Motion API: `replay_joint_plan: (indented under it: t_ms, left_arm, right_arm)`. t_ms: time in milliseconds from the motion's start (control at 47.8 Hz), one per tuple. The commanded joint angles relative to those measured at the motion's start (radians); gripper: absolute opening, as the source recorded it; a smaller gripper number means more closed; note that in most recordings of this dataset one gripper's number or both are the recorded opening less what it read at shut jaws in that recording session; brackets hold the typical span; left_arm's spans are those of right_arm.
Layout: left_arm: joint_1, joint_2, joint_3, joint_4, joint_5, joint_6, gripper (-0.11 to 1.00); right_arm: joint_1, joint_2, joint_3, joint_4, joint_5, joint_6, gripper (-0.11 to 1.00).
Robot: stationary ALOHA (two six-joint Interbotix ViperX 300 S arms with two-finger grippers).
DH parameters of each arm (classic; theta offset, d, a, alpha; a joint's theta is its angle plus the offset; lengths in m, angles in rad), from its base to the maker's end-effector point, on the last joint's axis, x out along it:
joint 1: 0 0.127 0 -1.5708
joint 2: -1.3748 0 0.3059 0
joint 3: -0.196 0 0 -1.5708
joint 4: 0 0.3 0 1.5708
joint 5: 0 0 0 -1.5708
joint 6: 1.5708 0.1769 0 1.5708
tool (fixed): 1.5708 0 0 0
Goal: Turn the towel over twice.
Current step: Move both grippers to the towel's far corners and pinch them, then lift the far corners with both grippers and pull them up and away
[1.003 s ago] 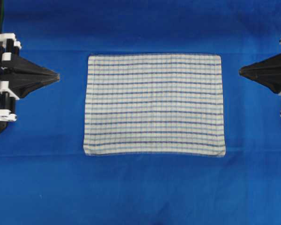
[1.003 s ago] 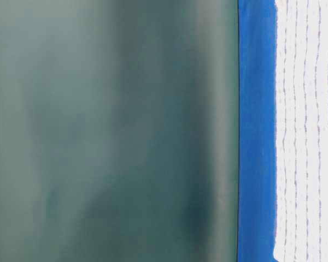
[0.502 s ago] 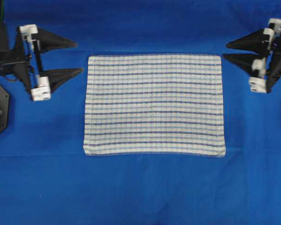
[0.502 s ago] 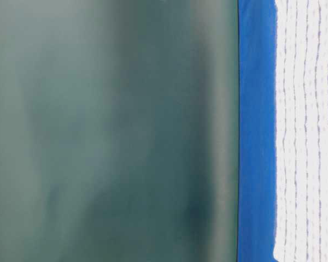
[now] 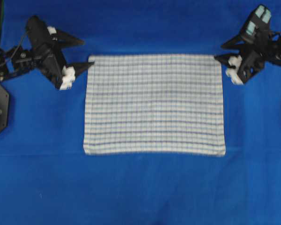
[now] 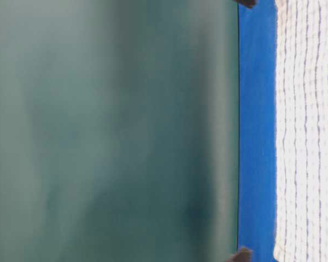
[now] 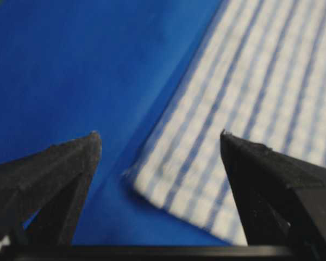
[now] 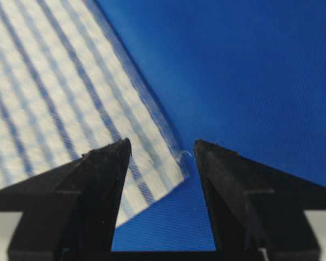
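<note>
towel (image 5: 154, 104) flat mid-table on blue cover (image 5: 140, 192), unflipped | left gripper (image 5: 83, 52) jaws wide, empty, straddling far-left corner | right gripper (image 5: 220, 51) jaws apart, empty, at far-right corner | tip: sink both level, pinch the 2 corners together before lifting

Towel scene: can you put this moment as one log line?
towel: flat, untouched | left hand: open at far-left corner | right hand: open at far-right corner
</note>
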Motion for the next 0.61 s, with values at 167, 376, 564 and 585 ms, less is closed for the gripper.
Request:
replay_joint_plan:
  t_ms: [167,376,564,585]
  left_arm:
    - [0.046,0.153,-0.044,-0.002,-0.048,0.000,0.85]
    - [0.052,0.212,-0.064,-0.002,-0.046,0.000,0.83]
    - [0.052,0.213,-0.063,-0.002,-0.023,0.002,0.64]
    - [0.052,0.213,-0.063,-0.002,-0.017,0.002,0.59]
  right_arm:
    - [-0.032,0.129,-0.035,-0.003,-0.046,-0.006,0.58]
    - [-0.032,0.149,-0.041,-0.003,-0.048,-0.008,0.57]
    - [-0.037,0.150,-0.041,-0.003,-0.048,-0.009,0.49]
    - [-0.038,0.149,-0.041,-0.003,-0.048,-0.009,0.45]
